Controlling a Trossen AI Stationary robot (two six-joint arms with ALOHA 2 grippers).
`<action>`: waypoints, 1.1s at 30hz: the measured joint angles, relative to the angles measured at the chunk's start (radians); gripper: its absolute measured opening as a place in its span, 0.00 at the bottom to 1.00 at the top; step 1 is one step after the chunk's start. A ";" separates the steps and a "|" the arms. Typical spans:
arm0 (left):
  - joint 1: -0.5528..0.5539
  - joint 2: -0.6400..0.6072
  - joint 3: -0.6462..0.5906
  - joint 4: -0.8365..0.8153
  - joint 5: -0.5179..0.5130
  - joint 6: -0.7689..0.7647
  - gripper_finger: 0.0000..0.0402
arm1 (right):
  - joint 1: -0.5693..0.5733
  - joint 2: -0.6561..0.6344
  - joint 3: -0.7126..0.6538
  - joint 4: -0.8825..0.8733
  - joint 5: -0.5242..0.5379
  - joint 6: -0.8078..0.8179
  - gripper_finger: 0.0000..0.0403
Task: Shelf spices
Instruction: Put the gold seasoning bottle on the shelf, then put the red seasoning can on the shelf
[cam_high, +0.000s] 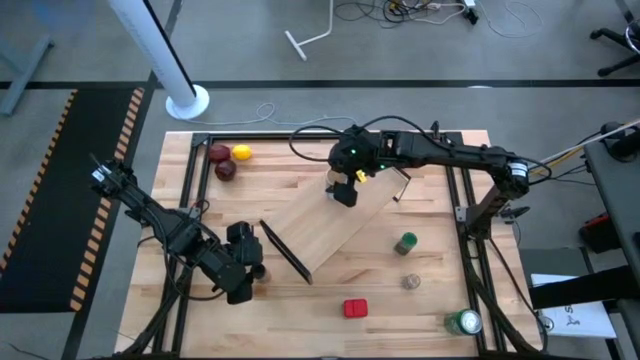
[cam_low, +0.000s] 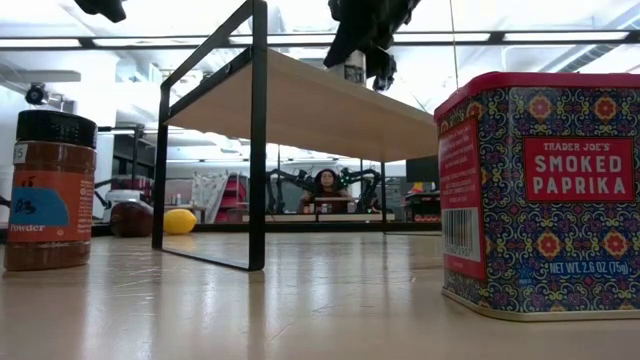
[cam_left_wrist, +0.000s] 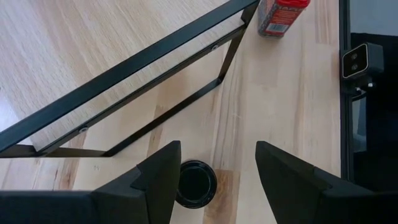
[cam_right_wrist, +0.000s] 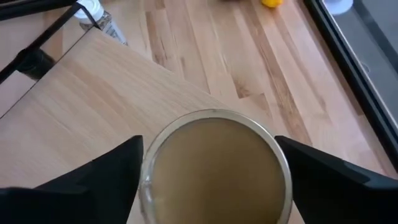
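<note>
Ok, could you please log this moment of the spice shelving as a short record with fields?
Shelf: slanted across the middle of the table
Right gripper: over the shelf, closing on the tan jar
Left gripper: open, above the black-lidded jar, which stands on the table beside the shelf's rail
On table: green-lidded jar, grey-lidded jar, red tin
Not spices: fruits, green can

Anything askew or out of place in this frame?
The shelf sits diagonally across the table, not square to its edges. A green drink can stands at the table's near right corner. No spill shows.
</note>
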 joint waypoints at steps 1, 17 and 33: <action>0.000 0.000 0.000 0.000 0.000 0.000 0.49 | 0.000 -0.007 0.000 0.000 0.000 -0.006 0.82; -0.001 0.000 -0.001 0.005 0.000 -0.015 0.49 | 0.129 -0.258 0.048 -0.230 0.010 0.085 0.68; -0.002 0.000 -0.014 0.025 0.001 -0.028 0.49 | 0.760 -0.295 -0.311 -0.195 0.191 0.451 0.59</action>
